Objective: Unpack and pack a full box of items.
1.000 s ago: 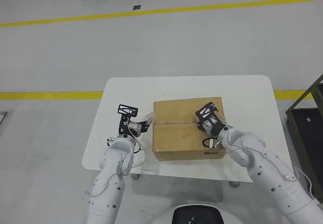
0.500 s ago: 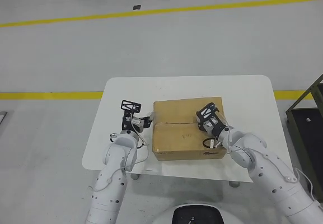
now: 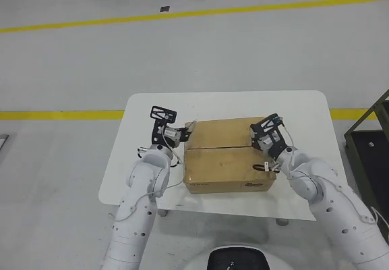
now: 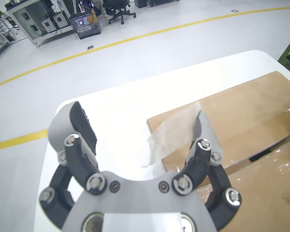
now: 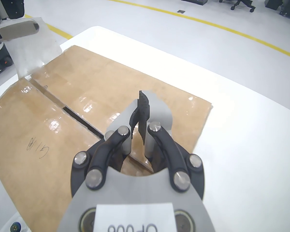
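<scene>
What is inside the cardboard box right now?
Nothing inside shows: both flaps of the box lie closed, with only a dark slit between them. A strip of clear tape stands up from one end.

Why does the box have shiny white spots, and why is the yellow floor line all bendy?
Right wrist view: light glints off glossy tape on the cardboard box; left wrist view: the wide lens bends the yellow floor line; top view: it looks straight.

The top camera looked down from high above on the whole table (image 3: 302, 108). Both wrist cameras sat low and close over the box (image 3: 224, 162), facing the table's far edge; all three shared the box's top.
</scene>
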Robot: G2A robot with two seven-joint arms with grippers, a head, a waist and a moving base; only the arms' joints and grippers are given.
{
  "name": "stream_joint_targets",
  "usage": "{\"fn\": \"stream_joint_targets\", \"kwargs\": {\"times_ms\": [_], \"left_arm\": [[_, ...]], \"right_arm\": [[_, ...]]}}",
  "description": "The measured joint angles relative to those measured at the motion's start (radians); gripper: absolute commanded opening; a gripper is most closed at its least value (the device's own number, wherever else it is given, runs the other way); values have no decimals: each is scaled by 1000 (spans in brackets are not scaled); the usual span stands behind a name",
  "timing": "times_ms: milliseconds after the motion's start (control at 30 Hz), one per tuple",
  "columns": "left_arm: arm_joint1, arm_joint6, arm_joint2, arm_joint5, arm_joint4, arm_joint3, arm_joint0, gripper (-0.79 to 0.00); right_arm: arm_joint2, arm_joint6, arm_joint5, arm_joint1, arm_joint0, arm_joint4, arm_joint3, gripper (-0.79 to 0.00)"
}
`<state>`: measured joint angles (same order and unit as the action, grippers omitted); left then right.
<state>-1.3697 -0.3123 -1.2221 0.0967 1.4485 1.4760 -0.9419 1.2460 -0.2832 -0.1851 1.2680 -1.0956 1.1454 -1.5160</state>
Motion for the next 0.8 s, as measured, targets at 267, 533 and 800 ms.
{"fn": "stream_joint_targets", "kwargs": {"times_ms": [267,533,800], "left_arm": [[-12,2,70,44,-9,37,27,0],[-29,-8,166,78,-6,42,43,0],[-52,-12,272,115,0,24,75,0]], "right_arm": [[158,-8,34,-22,-80,-45,-86,-785],[294,-12,52,-39,-154,-69,-124,-785],[364,-1,65,-47,-210,-96,-142,-785]]}}
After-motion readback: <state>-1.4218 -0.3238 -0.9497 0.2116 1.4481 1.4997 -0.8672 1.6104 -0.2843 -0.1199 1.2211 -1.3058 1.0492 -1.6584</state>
